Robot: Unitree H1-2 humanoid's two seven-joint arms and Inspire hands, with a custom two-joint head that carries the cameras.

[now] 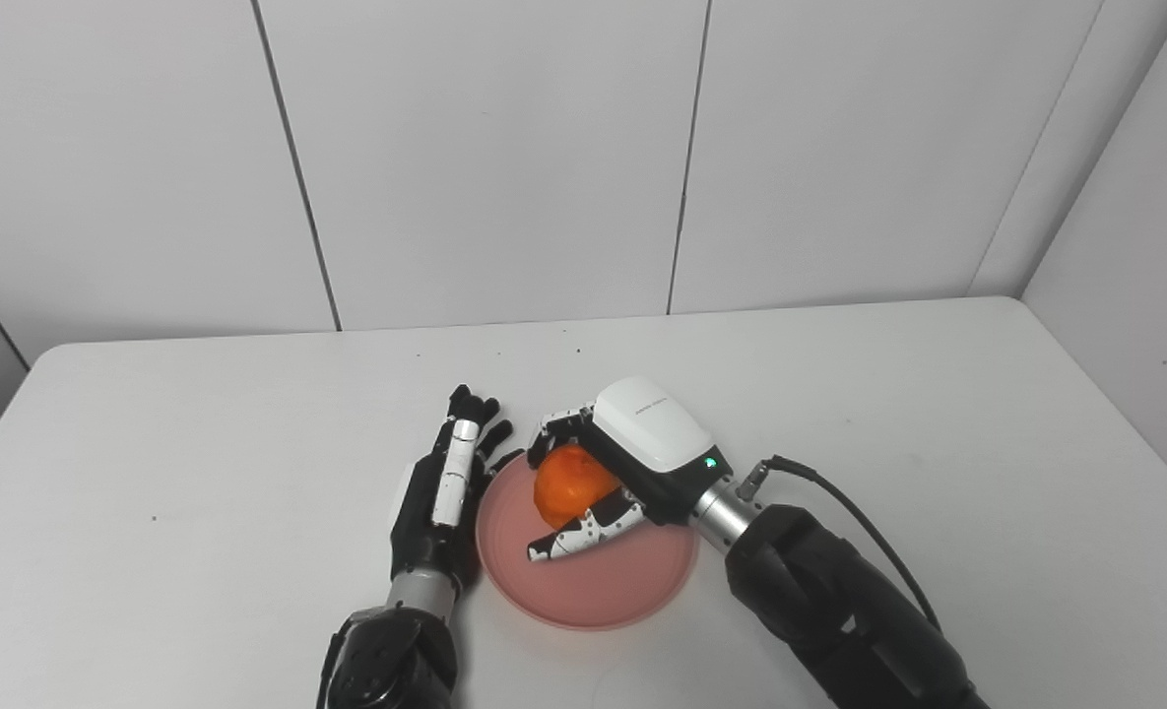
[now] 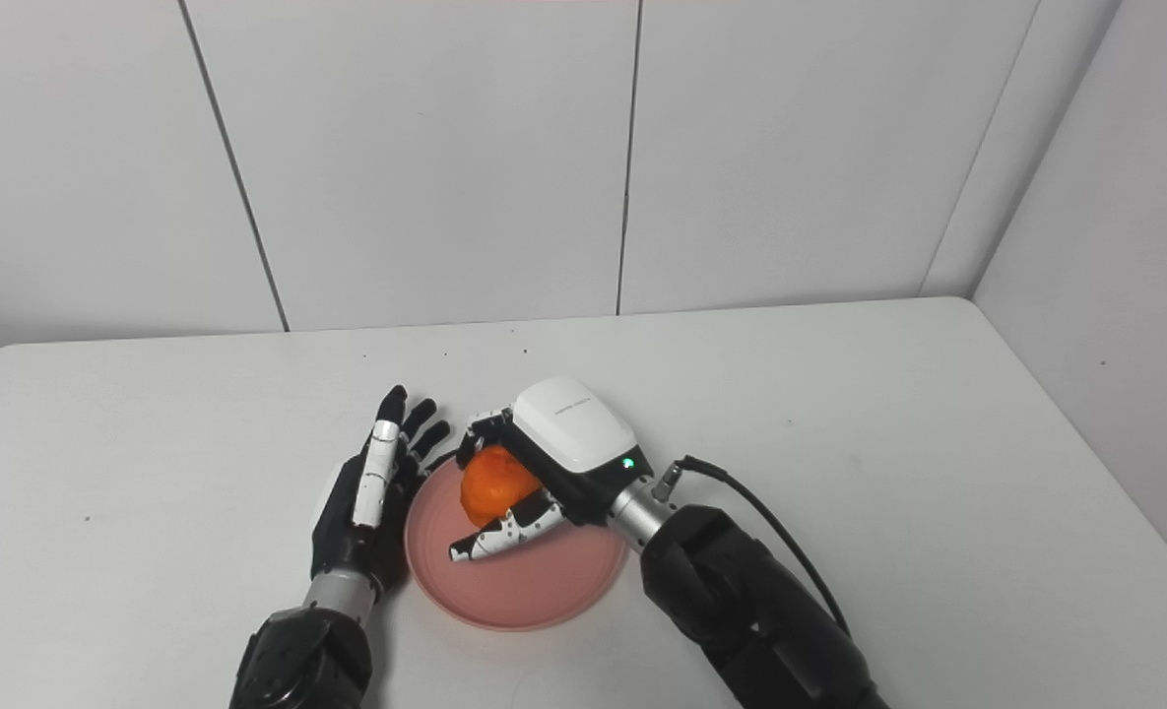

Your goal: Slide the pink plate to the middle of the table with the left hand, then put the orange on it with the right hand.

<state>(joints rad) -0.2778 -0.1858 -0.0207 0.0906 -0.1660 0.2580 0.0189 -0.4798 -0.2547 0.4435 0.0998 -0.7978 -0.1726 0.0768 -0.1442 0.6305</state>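
Your right hand [image 1: 611, 461] has its fingers [image 1: 555, 427] wrapped around the orange [image 1: 568, 484], thumb underneath, holding it over the pink plate [image 1: 593, 581]; you can't tell whether the fruit touches the plate. The plate sits near the middle of the table [image 1: 938, 443], toward the front edge. Your left hand [image 1: 445, 487] rests just beside the plate's left rim, its fingers straight, apart and holding nothing.
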